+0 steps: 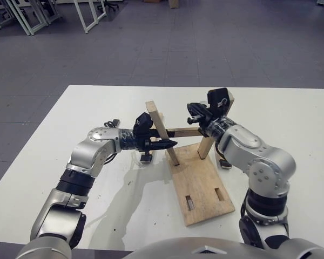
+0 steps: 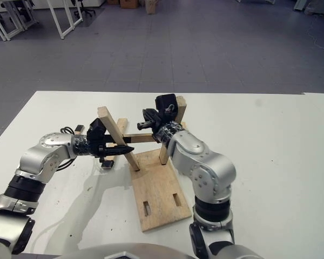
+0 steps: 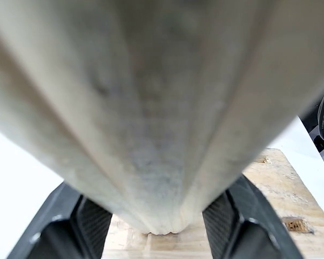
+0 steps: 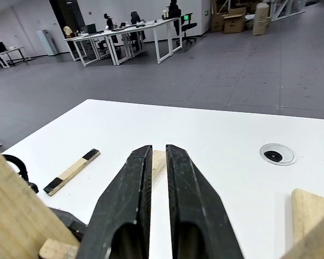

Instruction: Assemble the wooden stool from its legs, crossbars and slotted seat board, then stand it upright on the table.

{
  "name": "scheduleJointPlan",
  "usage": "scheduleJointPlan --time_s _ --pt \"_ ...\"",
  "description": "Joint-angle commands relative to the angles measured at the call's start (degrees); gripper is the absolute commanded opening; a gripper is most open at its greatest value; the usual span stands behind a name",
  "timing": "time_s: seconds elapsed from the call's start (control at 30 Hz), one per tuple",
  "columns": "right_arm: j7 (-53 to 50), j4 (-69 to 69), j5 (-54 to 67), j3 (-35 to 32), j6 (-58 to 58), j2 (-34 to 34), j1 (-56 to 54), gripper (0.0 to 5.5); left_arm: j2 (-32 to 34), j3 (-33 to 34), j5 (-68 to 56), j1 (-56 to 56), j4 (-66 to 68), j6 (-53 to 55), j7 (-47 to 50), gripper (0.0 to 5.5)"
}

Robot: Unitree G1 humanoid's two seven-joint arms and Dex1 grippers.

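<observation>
White table carries it all. The seat board lies flat mid-table. The left leg is tilted and the right leg is tilted too, both at the board's far end with the crossbar between them. The left gripper is clamped on the left leg. The right gripper hovers above the crossbar, jaws nearly touching and holding nothing. Beyond lie a loose stick and a cable grommet.

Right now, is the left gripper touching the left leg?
Touching. In the left wrist view the left leg sits between the fingers of the left gripper, with wood against both inner faces.
</observation>
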Motion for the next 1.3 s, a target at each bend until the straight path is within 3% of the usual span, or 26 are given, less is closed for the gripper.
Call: scheduleJointPlan --time_s 0.03,0.23,0.37,0.5,0.67,0.77,0.93,1.0,1.07,1.3 --pt "-1.2 0.3 -2.8 1.2 -3.8 3.3 -2.5 0.45 0.0 -7.3 7.7 5.4 2.5 3.5 1.2 2.07" --pt "0.5 11.8 -4.2 8.0 3.9 2.6 11.6 0.45 -0.1 -7.6 7.7 4.8 2.7 3.4 1.5 2.07" --pt "1.9 13.5 -5.3 8.6 3.7 2.6 11.3 0.45 -0.7 -8.1 8.1 3.9 3.4 3.1 1.6 2.07" --pt "6.4 10.4 0.2 1.3 -3.3 8.0 6.6 0.45 -1.8 -9.6 10.2 3.2 5.0 1.6 3.1 2.07" --pt "9.6 0.1 15.5 -13.0 0.6 4.0 -1.3 0.45 -1.2 -11.1 13.5 4.8 6.4 -2.7 4.8 2.07" --pt "12.9 -4.8 33.5 -21.8 8.4 -2.8 2.2 0.45 0.3 -11.0 13.8 5.9 8.0 -5.1 4.1 2.07" --pt "35.2 -8.2 50.5 -26.7 19.9 -32.9 15.8 0.45 2.0 -10.2 12.6 4.7 11.0 -6.0 1.1 2.07" --pt "35.7 -3.6 36.6 -20.1 14.3 -42.6 18.3 0.45 1.8 -9.8 11.4 2.5 12.2 -5.8 -1.2 2.07" --pt "26.4 4.6 18.1 -11.7 4.9 -45.7 17.3 0.45 1.6 -10.1 11.6 0.4 14.0 -6.5 -3.3 2.07" --pt "11.1 19.1 -5.2 -3.0 -9.8 -35.0 9.2 0.45 0.9 -11.0 11.9 -3.0 17.0 -7.0 -6.1 2.07"
